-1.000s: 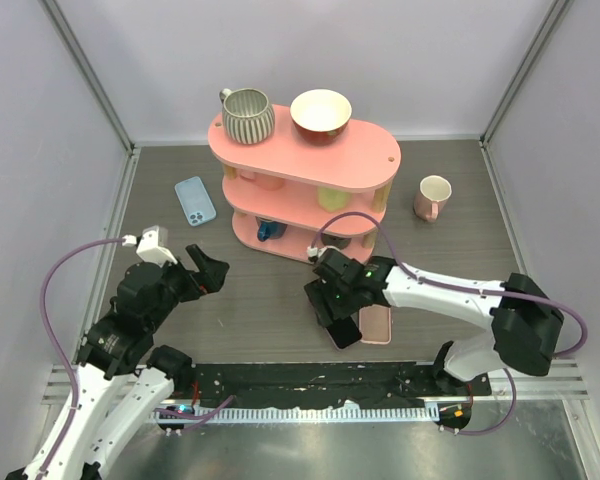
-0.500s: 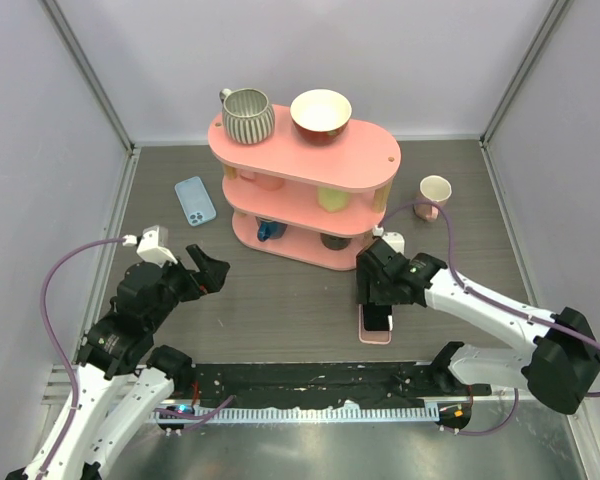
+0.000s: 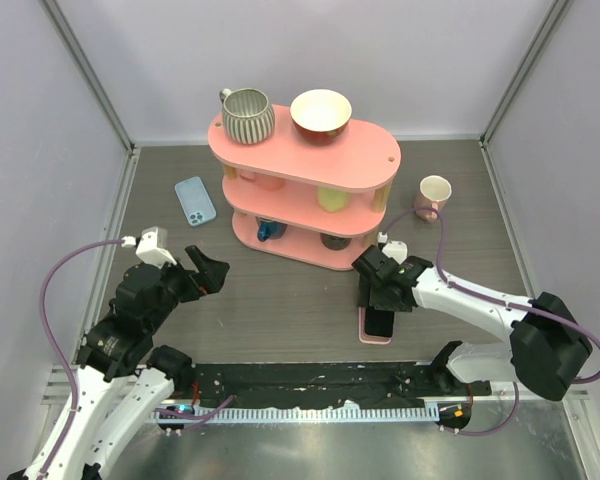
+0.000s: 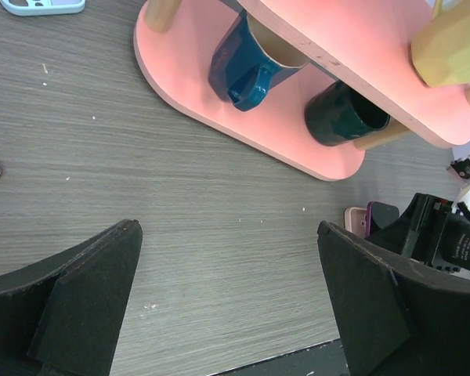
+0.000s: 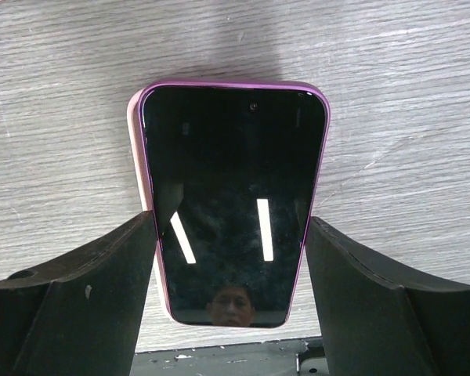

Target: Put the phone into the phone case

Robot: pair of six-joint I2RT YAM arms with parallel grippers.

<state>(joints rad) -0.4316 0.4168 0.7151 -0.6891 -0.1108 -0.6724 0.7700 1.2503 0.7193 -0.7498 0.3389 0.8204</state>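
Observation:
The phone (image 5: 233, 204), with a black screen and a purple rim, is held over the pink phone case (image 5: 135, 149), which shows only as a thin edge along its left side. My right gripper (image 5: 231, 223) straddles the phone, one fingertip against each long edge. In the top view the right gripper (image 3: 379, 300) sits over the phone's far end (image 3: 379, 322), and the case's pink edge (image 3: 374, 340) shows near the table's front. My left gripper (image 3: 202, 270) is open and empty to the left, above bare table. The left wrist view shows the case corner (image 4: 354, 222).
A pink three-tier shelf (image 3: 310, 150) stands behind with a striped mug, a bowl and cups on it. A light blue phone case (image 3: 195, 200) lies at the back left. A pink and white mug (image 3: 433, 195) stands at the right. A black strip (image 3: 310, 385) runs along the near edge.
My right gripper carried the phone rightward from beside the pink case to over it, and the phone is still held just above the case. The left arm has not moved.

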